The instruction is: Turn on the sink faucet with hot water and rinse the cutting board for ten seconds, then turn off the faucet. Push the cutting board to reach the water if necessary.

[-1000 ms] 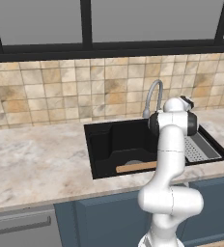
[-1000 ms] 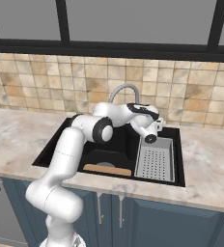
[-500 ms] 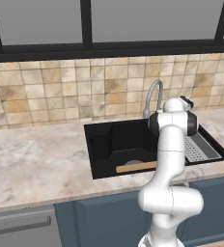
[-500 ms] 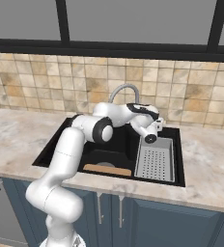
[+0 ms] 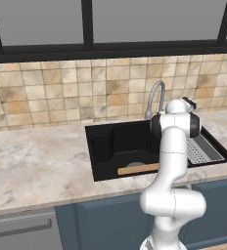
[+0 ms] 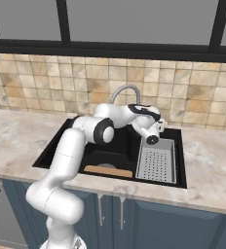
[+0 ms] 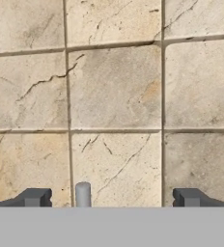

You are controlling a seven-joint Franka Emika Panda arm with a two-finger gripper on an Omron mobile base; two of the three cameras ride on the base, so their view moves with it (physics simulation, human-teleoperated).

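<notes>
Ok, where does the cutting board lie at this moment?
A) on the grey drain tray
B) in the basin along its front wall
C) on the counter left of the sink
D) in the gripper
B: the cutting board lies flat in the sink against its front wall, beside the drain tray.

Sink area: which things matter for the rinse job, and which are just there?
Job:
sink faucet
cutting board, lying at the basin's front
sink
claw, open, facing the tiled wall

Just there:
grey drain tray
marble counter
</notes>
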